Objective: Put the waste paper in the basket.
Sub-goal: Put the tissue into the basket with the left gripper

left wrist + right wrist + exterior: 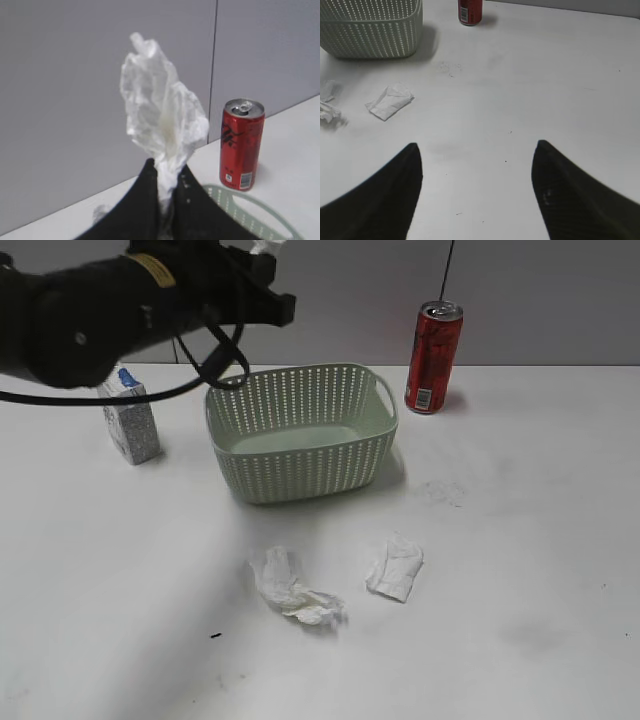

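My left gripper (167, 172) is shut on a crumpled white waste paper wad (160, 110) and holds it high above the sage-green basket (300, 430); a bit of the wad shows at the top of the exterior view (265, 246). The basket rim also shows in the left wrist view (250, 210). Two more waste paper wads lie on the table in front of the basket: one at the left (290, 585), one at the right (396, 567). The right wrist view shows them too (327, 102) (389, 101), with the basket (370, 25). My right gripper (476, 150) is open and empty above bare table.
A red soda can (433, 356) stands behind the basket's right end, also in the left wrist view (241, 143) and right wrist view (470, 11). A white-and-blue carton (130, 420) stands left of the basket. The left arm (110, 310) hangs over the back left.
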Controlling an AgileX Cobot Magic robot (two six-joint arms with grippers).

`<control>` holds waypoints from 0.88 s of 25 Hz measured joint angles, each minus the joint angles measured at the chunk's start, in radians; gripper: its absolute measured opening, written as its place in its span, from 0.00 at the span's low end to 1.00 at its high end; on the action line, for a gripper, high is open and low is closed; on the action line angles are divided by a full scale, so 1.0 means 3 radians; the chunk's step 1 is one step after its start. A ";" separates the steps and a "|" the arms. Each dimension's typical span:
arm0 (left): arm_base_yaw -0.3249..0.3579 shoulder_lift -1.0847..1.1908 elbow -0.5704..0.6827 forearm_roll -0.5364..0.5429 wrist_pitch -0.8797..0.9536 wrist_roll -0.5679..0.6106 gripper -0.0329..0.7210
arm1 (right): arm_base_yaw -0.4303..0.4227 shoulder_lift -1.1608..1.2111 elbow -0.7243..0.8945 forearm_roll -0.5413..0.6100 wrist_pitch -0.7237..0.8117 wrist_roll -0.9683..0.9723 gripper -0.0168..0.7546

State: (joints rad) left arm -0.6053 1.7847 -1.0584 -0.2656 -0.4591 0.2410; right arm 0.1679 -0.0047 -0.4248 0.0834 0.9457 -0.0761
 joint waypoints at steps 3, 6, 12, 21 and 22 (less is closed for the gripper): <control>-0.0013 0.0246 0.0000 -0.0009 -0.0084 0.0000 0.06 | 0.0000 0.0000 0.0000 0.0000 0.0000 0.0003 0.69; -0.0013 0.0425 0.0000 -0.0033 -0.0061 0.0000 0.09 | 0.0000 0.0000 0.0000 0.0000 0.0000 0.0003 0.69; -0.0013 0.0578 0.0000 -0.0086 0.0118 0.0000 0.64 | 0.0000 0.0000 0.0000 0.0000 0.0000 0.0003 0.69; -0.0013 0.0469 0.0000 -0.0165 0.0422 0.0000 0.93 | 0.0000 0.0000 0.0000 -0.0003 0.0000 0.0003 0.69; -0.0013 0.0398 0.0000 -0.0168 0.0508 0.0000 0.93 | 0.0000 0.0000 0.0000 -0.0003 0.0000 0.0003 0.69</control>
State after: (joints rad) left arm -0.6091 1.9040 -1.0584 -0.3160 -0.3068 0.2410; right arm 0.1679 -0.0047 -0.4248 0.0825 0.9457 -0.0750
